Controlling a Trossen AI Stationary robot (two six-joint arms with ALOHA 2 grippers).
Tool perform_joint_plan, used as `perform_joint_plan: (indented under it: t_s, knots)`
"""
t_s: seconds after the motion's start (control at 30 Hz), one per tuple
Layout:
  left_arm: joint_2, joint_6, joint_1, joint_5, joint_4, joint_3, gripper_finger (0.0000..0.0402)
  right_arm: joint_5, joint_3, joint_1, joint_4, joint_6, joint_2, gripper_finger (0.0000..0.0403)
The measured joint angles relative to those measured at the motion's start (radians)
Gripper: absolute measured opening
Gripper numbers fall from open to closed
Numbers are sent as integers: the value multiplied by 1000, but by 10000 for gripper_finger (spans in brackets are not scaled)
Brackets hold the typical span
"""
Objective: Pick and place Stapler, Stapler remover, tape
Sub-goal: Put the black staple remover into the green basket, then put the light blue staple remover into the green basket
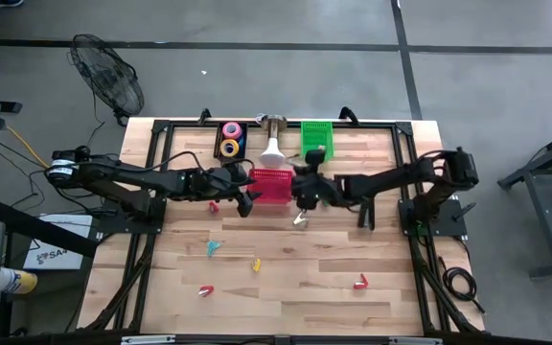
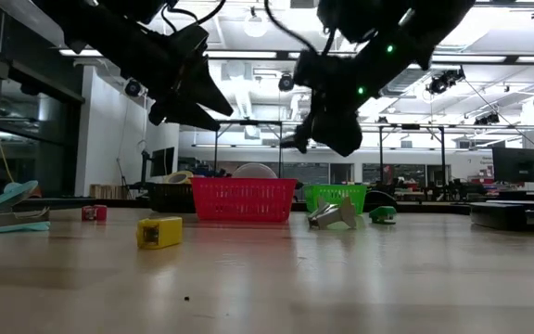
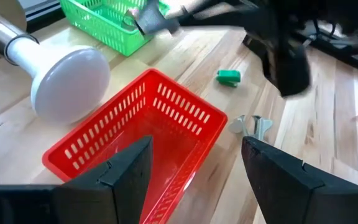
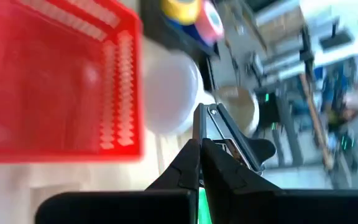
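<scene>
My left gripper (image 1: 244, 195) (image 3: 197, 155) is open and holds nothing, hovering at the near left corner of the red basket (image 1: 271, 184) (image 3: 148, 124). My right gripper (image 1: 301, 192) (image 4: 201, 149) hangs at the basket's right end, shut on a silver and black stapler (image 4: 229, 140) (image 3: 156, 18). A silver stapler remover (image 1: 300, 219) (image 3: 252, 124) lies on the table just near of it. Tape rolls (image 1: 230, 139) (image 4: 194, 12) sit in a black tray at the far edge. My right gripper pinches the stapler between its two fingers (image 4: 188, 165) at one end (image 4: 205, 134). The rest, a metal bar with a black back, sticks out past the fingertips. It is lifted clear of the table, seen in the low view (image 2: 297, 139) well above the wood.
A green basket (image 1: 316, 139) and a white lamp head (image 1: 273, 149) stand at the far edge. A small green piece (image 3: 229, 76) lies right of the red basket. Small coloured claw pieces (image 1: 213, 247) (image 1: 256, 265) (image 1: 360, 282) are scattered over the near half.
</scene>
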Motion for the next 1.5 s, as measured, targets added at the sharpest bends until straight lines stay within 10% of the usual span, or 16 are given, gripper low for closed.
perform_joint_plan:
  t_s: [0.93,1.5]
  knots:
    - [1,-2,0,6,-23,-1,241,-383,2,-455,-207,187,-29,9]
    - [1,-9,0,17,-65,-1,241,-341,2,-442,-256,201,-64,167]
